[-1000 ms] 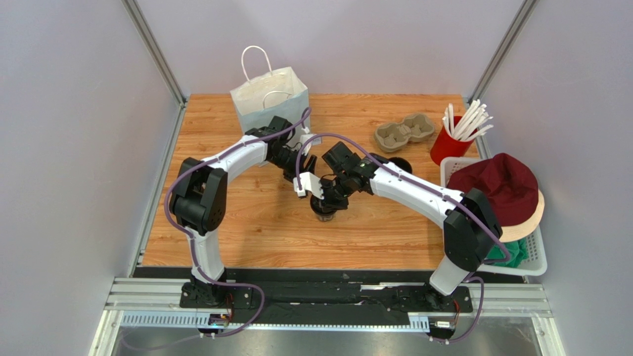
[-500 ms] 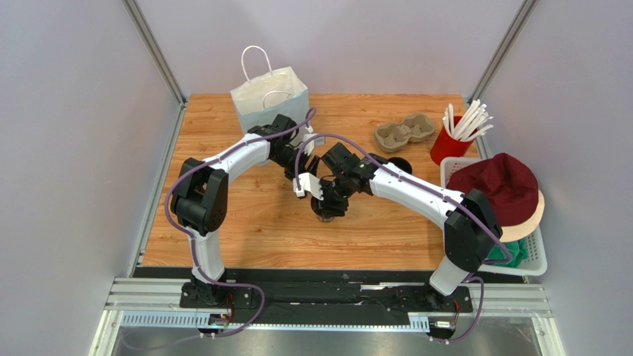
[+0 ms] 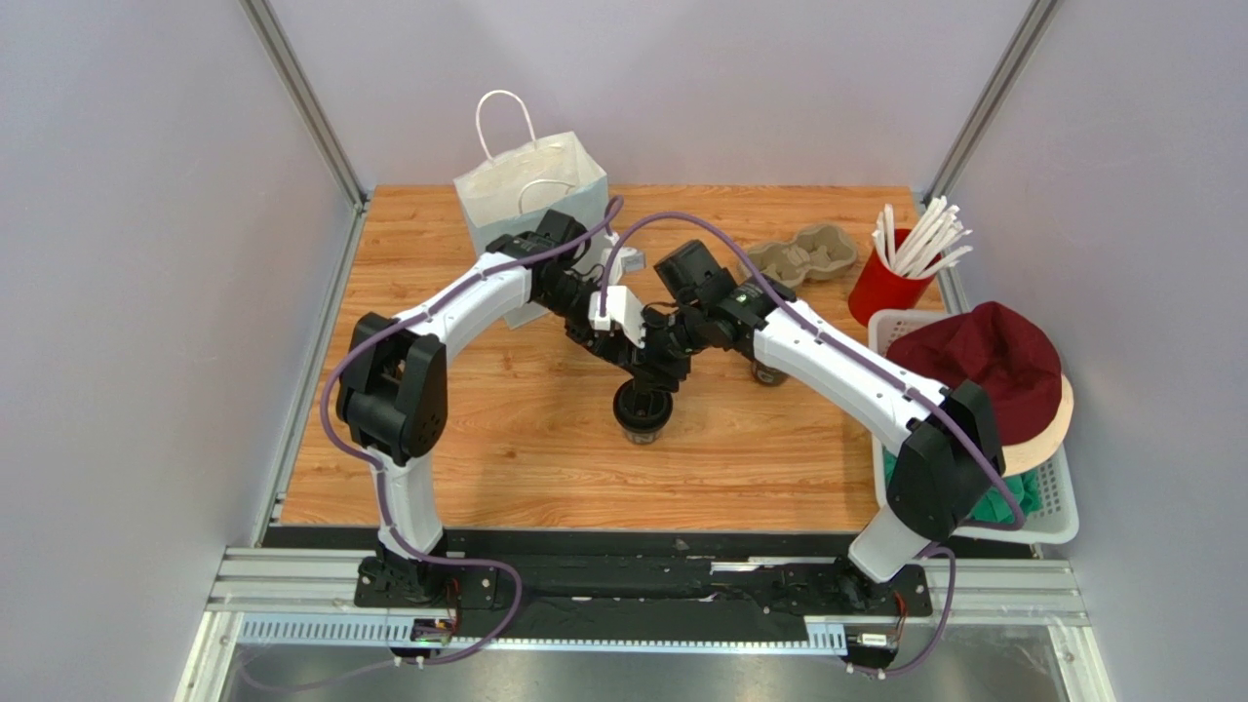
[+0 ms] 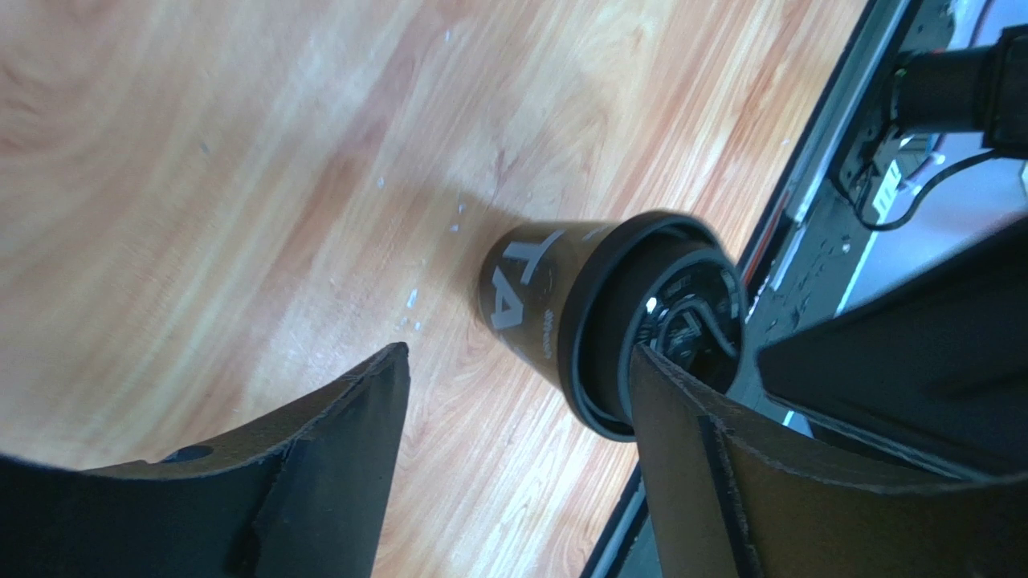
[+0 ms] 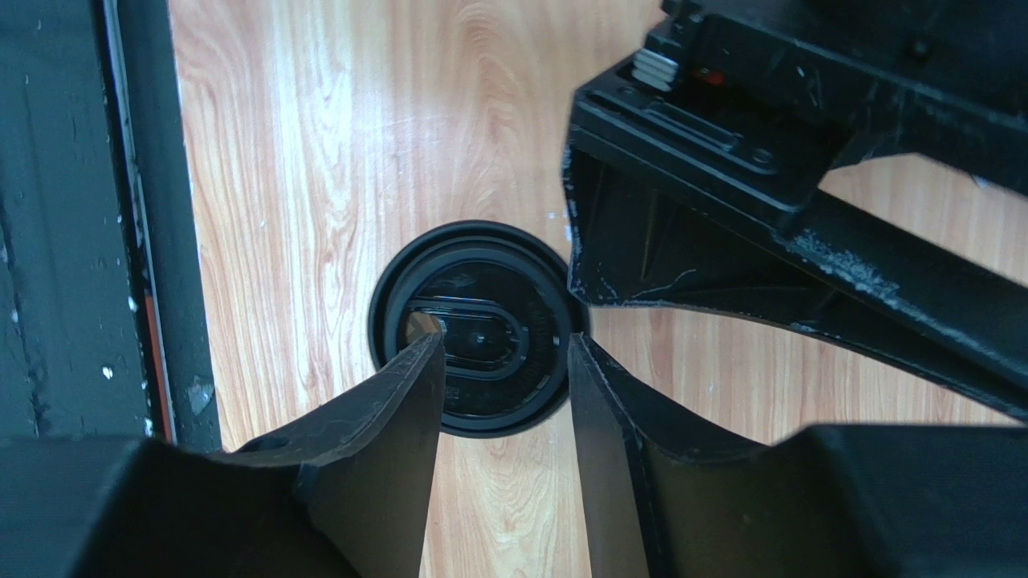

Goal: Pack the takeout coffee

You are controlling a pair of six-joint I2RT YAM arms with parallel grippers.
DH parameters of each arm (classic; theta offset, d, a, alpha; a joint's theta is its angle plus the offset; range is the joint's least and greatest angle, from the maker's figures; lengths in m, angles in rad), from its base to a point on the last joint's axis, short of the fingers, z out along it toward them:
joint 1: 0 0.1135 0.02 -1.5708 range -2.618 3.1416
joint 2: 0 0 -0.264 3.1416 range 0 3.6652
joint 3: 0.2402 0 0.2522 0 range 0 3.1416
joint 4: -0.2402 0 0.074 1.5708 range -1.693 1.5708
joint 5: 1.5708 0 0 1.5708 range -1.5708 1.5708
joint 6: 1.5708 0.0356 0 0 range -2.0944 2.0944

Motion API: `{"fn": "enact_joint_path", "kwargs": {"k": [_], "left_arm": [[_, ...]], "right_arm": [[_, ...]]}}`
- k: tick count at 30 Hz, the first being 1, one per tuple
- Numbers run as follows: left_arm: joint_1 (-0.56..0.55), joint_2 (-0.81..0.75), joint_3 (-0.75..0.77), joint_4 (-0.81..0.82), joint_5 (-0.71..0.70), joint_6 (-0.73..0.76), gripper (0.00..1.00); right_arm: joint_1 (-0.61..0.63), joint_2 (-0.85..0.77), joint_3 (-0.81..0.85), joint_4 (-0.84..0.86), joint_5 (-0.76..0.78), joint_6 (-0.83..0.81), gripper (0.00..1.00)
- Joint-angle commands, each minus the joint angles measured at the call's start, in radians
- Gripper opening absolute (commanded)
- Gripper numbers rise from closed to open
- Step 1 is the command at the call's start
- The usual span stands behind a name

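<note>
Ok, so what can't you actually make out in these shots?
Top view: inside the paper bag, hidden by its own walls.
Top view: left end of the cup carrier, behind the right arm.
Left wrist view: most of the white lettering on the takeout coffee, curving out of sight.
Right wrist view: what the cup holds; the lid covers it.

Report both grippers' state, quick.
Left gripper: open, holding nothing.
Right gripper: open, above the cup, not gripping it.
</note>
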Motion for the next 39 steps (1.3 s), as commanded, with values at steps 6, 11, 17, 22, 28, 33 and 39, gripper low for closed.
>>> {"fn": "enact_joint_path", "kwargs": {"k": [6,11,17,22,28,33,39], "left_arm": [[0.008,-0.089,0.090,-0.042,0.067,0.033,0.78],[-0.010,-0.131,0.000,-0.021,0.036,0.068,0.77],[-0.038,-0.142,-0.092,0.042,-0.017,0.044,0.77],[-0.062,-0.160,-0.131,0.099,-0.056,0.021,0.77],[-0.084,-0.160,-0.135,0.123,-0.065,-0.006,0.78],[-0.101,-0.145,-0.131,0.128,-0.063,-0.015,0.77],[-0.112,-0.131,-0.146,0.128,-0.076,-0.010,0.74]], "right_arm": [[-0.197,-0.022,0.050,0.071,-0.129,0.251,0.48],[-0.287,0.034,0.025,0.083,-0.199,0.333,0.49],[-0.300,0.123,0.033,0.093,-0.245,0.375,0.49],[-0.301,0.186,0.027,0.093,-0.288,0.395,0.49],[-0.301,0.212,0.020,0.082,-0.321,0.390,0.48],[-0.303,0.229,0.016,0.070,-0.345,0.387,0.46],[-0.303,0.251,0.017,0.054,-0.365,0.383,0.45]]}}
